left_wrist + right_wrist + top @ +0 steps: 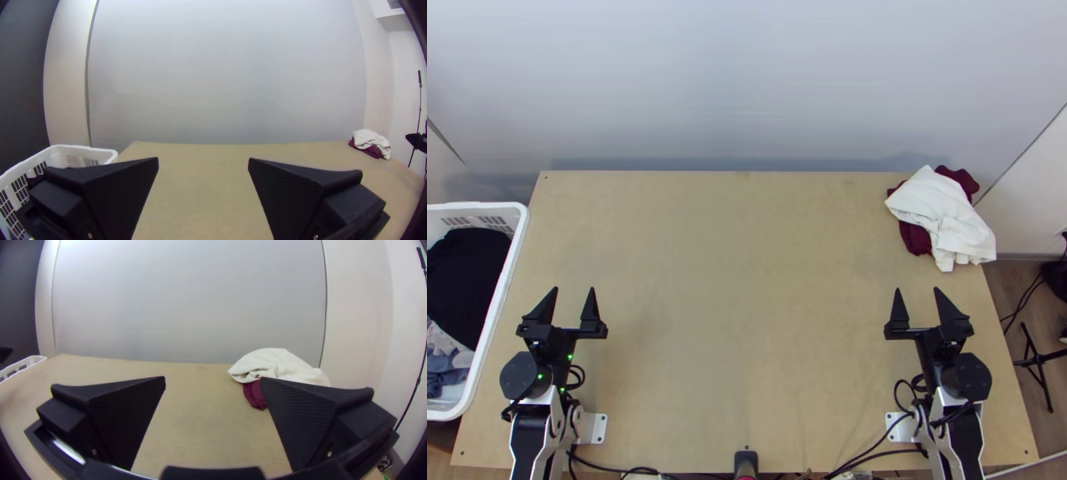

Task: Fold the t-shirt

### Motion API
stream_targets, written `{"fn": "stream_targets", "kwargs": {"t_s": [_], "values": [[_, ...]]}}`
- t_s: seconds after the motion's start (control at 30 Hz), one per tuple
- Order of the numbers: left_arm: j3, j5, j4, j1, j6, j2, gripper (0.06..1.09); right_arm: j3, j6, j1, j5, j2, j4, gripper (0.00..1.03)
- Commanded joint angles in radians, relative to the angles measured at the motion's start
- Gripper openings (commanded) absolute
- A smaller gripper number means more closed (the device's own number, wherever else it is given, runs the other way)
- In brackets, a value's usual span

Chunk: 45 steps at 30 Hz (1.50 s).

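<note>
Your left gripper (573,290) and right gripper (917,290) are standing spread, grasping nothing; beyond the right one, white cloth (939,206) is lying bunched over dark red cloth (913,238) at your table's (747,320) far right corner

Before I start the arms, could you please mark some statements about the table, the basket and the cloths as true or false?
1. The white cloth lies on top of the dark red cloth. True.
2. The white cloth is spread out flat. False: it is bunched.
3. The basket stands on the right arm's side. False: it stands on the left arm's side.
4. The black cloth is in the basket. True.
5. The left gripper is shut on a cloth. False: its fingers are apart with nothing between them.
6. The right gripper is open. True.
</note>
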Motion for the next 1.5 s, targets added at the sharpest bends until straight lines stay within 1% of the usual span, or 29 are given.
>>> {"fn": "stream_targets", "kwargs": {"t_s": [0.0,0.03,0.1,0.13,0.17,0.3,0.4,0.47,0.5,0.57,0.63,0.7,0.77,0.83,0.87,0.93,1.0,1.17,1.23,1.47], "values": [[0.0,0.0,0.003,-0.002,-0.047,-0.001,1.04,0.0,0.03,0.055,-0.001,-0.001,0.002,0.99],[0.0,0.0,0.009,-0.008,-0.054,-0.002,1.04,0.0,0.03,0.057,-0.002,-0.003,0.002,0.99],[-0.001,0.0,0.009,-0.039,-0.108,-0.002,1.04,0.0,0.016,0.048,-0.001,-0.003,0.002,0.99],[0.0,-0.001,0.001,-0.051,-0.128,0.001,1.04,0.0,-0.022,0.035,-0.001,-0.003,0.002,0.99],[0.0,-0.003,0.0,-0.056,-0.13,0.004,1.04,0.0,-0.032,0.022,-0.001,-0.001,0.003,0.99],[0.0,-0.01,0.009,-0.045,-0.111,-0.001,1.04,0.0,-0.022,0.015,0.001,-0.003,0.025,0.99],[0.005,-0.014,0.049,-0.004,-0.117,0.002,1.04,0.022,-0.013,-0.02,0.002,-0.003,0.035,0.99],[0.031,-0.014,0.057,0.006,-0.114,0.024,1.03,0.075,-0.027,-0.04,0.002,0.011,0.04,0.99],[0.062,-0.014,0.05,0.006,-0.102,0.065,1.02,0.109,-0.055,-0.038,0.002,0.049,0.045,0.99],[0.151,-0.01,0.035,0.016,-0.085,0.232,1.02,0.214,-0.064,-0.037,0.002,0.221,0.023,0.99],[0.269,-0.01,-0.029,0.033,-0.084,0.396,1.02,0.353,-0.059,-0.038,0.001,0.411,-0.066,0.99],[0.371,-0.004,-0.077,0.053,-0.085,0.479,1.02,0.444,-0.059,-0.034,0.001,0.453,-0.1,0.99],[0.456,-0.003,-0.111,0.044,-0.085,0.519,1.03,0.496,-0.05,-0.034,-0.001,0.444,-0.074,0.99],[0.559,-0.001,-0.161,0.035,-0.087,0.567,1.02,0.569,-0.05,-0.014,0.001,0.486,-0.08,0.99],[0.631,-0.001,-0.203,0.035,-0.099,0.61,1.02,0.617,-0.042,-0.003,0.001,0.528,-0.112,0.99],[0.802,0.008,-0.332,0.032,-0.11,0.718,1.02,0.734,-0.032,0.022,0.001,0.631,-0.199,0.99],[0.948,0.006,-0.43,0.033,-0.11,0.797,1.02,0.832,-0.021,0.031,0.001,0.698,-0.251,0.99],[1.186,0.006,-0.588,0.032,-0.096,0.975,1.02,1.071,0.018,0.042,0.004,0.885,-0.376,0.99],[1.238,0.006,-0.595,0.027,-0.088,1.024,1.02,1.131,0.021,0.048,0.002,0.947,-0.408,0.99],[1.415,0.005,-0.652,0.029,-0.076,1.229,1.02,1.335,0.047,0.066,0.002,1.163,-0.434,0.99]]}}
